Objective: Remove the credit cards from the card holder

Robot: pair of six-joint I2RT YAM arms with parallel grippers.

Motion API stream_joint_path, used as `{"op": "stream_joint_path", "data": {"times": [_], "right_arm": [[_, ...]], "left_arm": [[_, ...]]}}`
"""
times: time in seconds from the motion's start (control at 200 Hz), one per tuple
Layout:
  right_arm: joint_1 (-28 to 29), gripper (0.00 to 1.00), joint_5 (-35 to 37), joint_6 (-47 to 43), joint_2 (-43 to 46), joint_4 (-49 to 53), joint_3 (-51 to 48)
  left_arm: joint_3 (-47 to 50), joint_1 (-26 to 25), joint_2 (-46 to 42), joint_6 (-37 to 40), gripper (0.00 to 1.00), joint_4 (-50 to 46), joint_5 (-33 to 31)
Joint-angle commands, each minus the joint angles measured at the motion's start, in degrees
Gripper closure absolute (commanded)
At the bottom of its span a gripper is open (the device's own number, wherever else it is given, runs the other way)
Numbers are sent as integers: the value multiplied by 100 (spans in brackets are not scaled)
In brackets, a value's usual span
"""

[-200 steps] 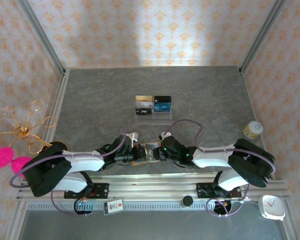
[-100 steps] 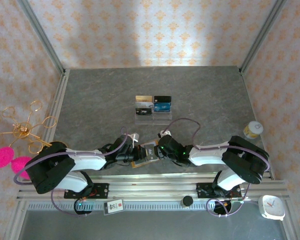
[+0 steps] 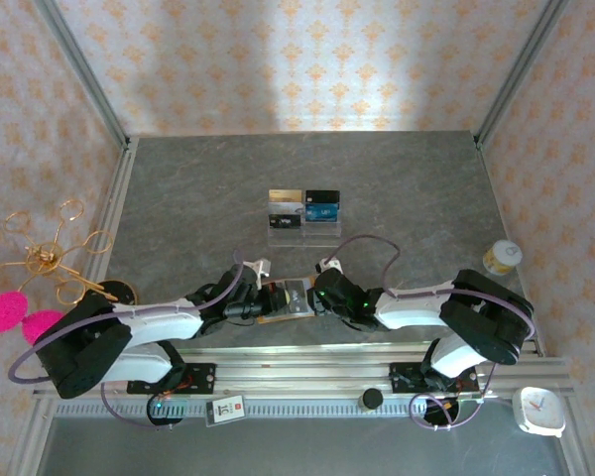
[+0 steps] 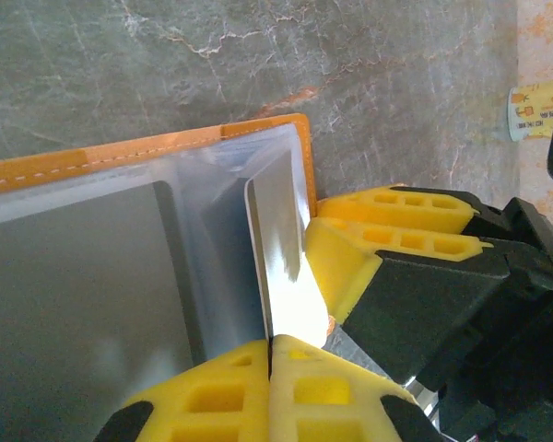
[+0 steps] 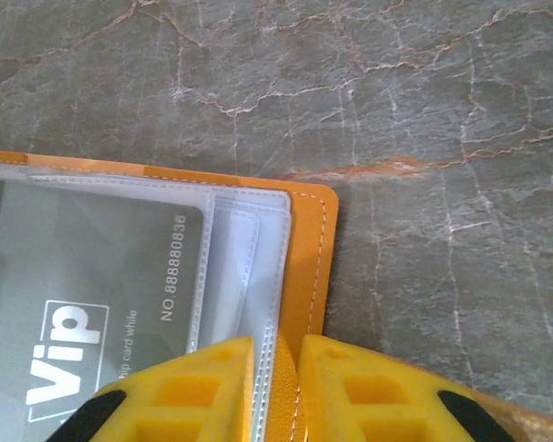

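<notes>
The holder (image 3: 288,299) lies open on the tabletop (image 3: 178,198) at the near edge, between both arms, its length running from one tool to the other. The left tool (image 4: 272,354) is pressed together on a thin shiny leaf (image 4: 275,230) standing up from it (sleeve or card, I cannot tell). The right tool (image 5: 276,359) is partly open over the holder's orange edge. A grey VIP card (image 5: 92,285) sits sleeved just beside those fingers, deeper in the holder. The stand (image 3: 304,220) is well apart, blocking nothing.
</notes>
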State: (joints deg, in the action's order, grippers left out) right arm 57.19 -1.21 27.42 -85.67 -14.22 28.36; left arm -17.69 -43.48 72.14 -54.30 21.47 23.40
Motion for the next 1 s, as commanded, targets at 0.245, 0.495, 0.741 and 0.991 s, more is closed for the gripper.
{"op": "stream_joint_path", "data": {"times": [0.245,0.495,0.741,0.991], "right_arm": [[-7,57,-59,-398,576,372,-249],[61,53,30,-638,123,698,185],[122,55,244,-527,315,618,63],[117,56,35,-560,268,504,79]], "left_arm": [[187,73,71,297,100,-421,51],[17,86,316,344,100,-207,90],[71,177,-211,455,100,-160,128],[25,174,118,405,100,16,340]]}}
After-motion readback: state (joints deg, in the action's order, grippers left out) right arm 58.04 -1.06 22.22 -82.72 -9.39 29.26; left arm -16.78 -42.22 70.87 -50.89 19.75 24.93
